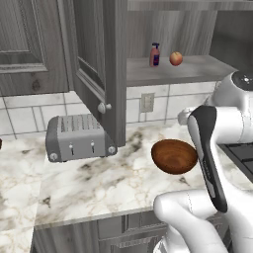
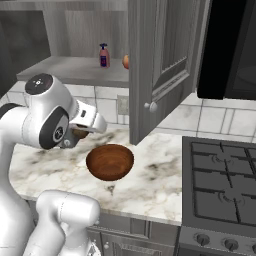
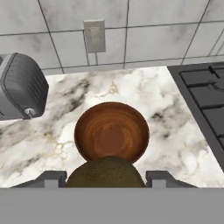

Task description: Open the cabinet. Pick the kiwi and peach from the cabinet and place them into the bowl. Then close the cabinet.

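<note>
The brown kiwi (image 3: 105,171) sits between my gripper's (image 3: 107,180) two fingers, which are shut on it. Below and ahead of it lies the reddish-brown bowl (image 3: 111,131), with nothing inside. From the right base view the kiwi (image 2: 80,133) peeks out under the hand, up and left of the bowl (image 2: 110,161). The cabinet (image 1: 106,64) stands open, both doors swung out. On its shelf rests the orange-red peach (image 1: 175,59), half hidden behind the right door (image 2: 160,60) in the right base view.
A pink-red bottle (image 1: 155,54) stands beside the peach on the shelf. A grey toaster (image 1: 79,136) sits left of the bowl (image 1: 174,156), under the open left door. The stove (image 2: 220,185) lies to the right. An outlet (image 3: 94,35) is on the tiled wall.
</note>
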You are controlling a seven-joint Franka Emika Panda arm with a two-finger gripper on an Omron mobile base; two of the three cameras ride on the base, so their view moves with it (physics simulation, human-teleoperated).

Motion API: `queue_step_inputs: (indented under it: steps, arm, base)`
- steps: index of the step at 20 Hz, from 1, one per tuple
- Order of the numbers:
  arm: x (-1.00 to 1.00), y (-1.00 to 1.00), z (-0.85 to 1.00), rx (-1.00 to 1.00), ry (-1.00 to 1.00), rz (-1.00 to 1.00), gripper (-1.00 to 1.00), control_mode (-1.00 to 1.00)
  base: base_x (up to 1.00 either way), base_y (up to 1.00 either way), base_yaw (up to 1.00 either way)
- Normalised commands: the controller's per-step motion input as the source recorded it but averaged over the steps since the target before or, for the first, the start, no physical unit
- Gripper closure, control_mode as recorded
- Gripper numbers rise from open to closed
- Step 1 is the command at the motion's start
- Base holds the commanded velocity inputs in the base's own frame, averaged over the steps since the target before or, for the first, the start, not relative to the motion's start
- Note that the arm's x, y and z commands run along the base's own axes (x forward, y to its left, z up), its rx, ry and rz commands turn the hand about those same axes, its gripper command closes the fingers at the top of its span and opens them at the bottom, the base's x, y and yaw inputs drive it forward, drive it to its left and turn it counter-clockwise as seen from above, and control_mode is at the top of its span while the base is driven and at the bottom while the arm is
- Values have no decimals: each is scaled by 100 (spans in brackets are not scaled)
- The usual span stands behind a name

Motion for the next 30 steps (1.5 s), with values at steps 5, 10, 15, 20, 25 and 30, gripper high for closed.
queue_step_inputs:
  steps: [5,10,15,20,25,30]
  arm:
    - [4,0,-65,0,28,0,100,-100]
    - [0,0,-83,5,7,0,100,-100]
    - [1,0,-58,11,-3,0,100,-100]
    - [26,0,-36,8,-5,0,100,-100]
    - [63,0,-6,1,-1,0,100,-100]
    - [51,-1,-2,0,4,0,100,-100]
  base:
    - [0,0,0]
    - [0,0,0]
    - [0,0,0]
    - [0,0,0]
    - [0,0,0]
    - [0,0,0]
